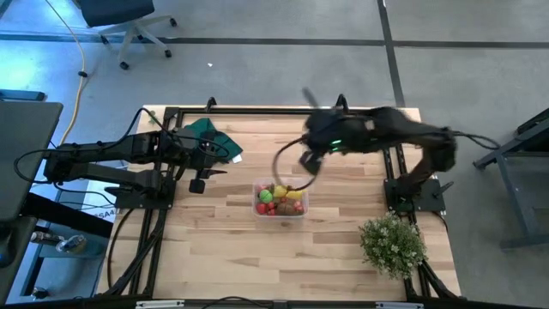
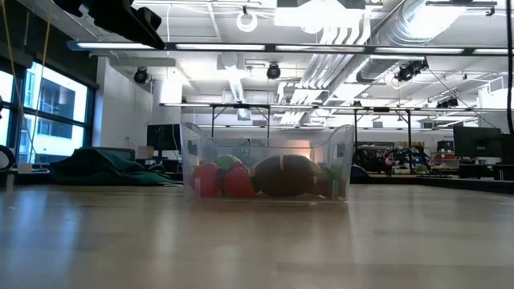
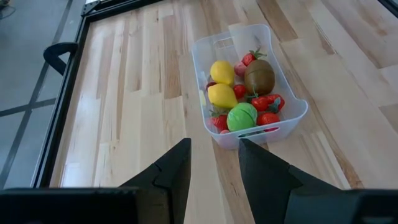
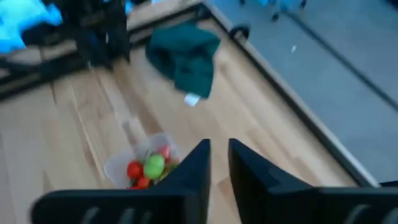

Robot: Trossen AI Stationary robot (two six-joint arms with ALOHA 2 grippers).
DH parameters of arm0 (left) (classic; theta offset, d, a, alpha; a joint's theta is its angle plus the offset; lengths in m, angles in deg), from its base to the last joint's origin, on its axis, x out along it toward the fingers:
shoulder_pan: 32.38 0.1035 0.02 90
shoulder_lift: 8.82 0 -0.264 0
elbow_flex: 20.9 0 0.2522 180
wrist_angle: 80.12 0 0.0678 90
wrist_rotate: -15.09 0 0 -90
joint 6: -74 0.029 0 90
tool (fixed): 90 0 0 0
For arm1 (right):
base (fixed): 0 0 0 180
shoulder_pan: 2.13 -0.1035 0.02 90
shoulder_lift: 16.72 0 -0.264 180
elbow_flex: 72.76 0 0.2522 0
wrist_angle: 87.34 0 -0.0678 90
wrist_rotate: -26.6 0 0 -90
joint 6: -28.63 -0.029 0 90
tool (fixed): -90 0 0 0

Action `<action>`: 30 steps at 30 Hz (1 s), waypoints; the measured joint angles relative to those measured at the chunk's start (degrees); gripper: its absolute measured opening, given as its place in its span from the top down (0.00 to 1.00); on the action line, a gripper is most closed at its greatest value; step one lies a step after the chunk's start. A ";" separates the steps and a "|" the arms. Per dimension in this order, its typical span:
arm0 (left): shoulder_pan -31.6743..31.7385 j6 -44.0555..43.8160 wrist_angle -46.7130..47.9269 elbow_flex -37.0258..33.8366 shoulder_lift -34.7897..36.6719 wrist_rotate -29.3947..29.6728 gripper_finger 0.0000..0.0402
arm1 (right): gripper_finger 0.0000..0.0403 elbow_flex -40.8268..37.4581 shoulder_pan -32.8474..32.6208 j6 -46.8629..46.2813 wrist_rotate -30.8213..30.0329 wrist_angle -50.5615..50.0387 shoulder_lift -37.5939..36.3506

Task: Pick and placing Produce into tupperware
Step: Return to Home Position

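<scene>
The clear tupperware [image 1: 257, 209] stands on its base at the middle of the wooden table, filled with produce [image 1: 280, 199]: yellow, red, green and brown pieces [image 3: 242, 93]. The low view shows its see-through wall [image 2: 265, 144] with the produce [image 2: 281, 175] behind it. My left gripper [image 3: 214, 144] hovers open to the tub's left [image 1: 208, 174], nothing between its fingers. My right gripper [image 1: 310, 163] hangs high above the table, beyond the tub's far right corner. Its fingers [image 4: 219, 144] stand a narrow gap apart and hold nothing.
A dark green cloth [image 1: 210, 136] lies at the table's far left, also in the right wrist view [image 4: 183, 56]. A bushy pale-green plant [image 1: 393, 243] stands at the near right. Bare wood lies near the front edge and left of the tub.
</scene>
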 joint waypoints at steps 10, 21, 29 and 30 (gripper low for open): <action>-0.02 0.00 0.00 0.00 0.01 -0.01 0.70 | 0.99 -13.88 -0.04 -1.21 -7.79 6.96 -20.23; -0.01 0.00 0.00 0.01 0.00 0.01 0.70 | 1.00 -54.89 1.33 -5.33 0.06 32.90 -43.06; 0.00 -0.02 0.00 0.00 0.00 0.01 0.70 | 1.00 -78.02 2.22 -0.97 10.10 69.16 -51.99; -0.02 0.00 0.00 0.00 0.00 0.01 0.70 | 1.00 -80.16 2.49 -0.64 10.82 72.55 -52.55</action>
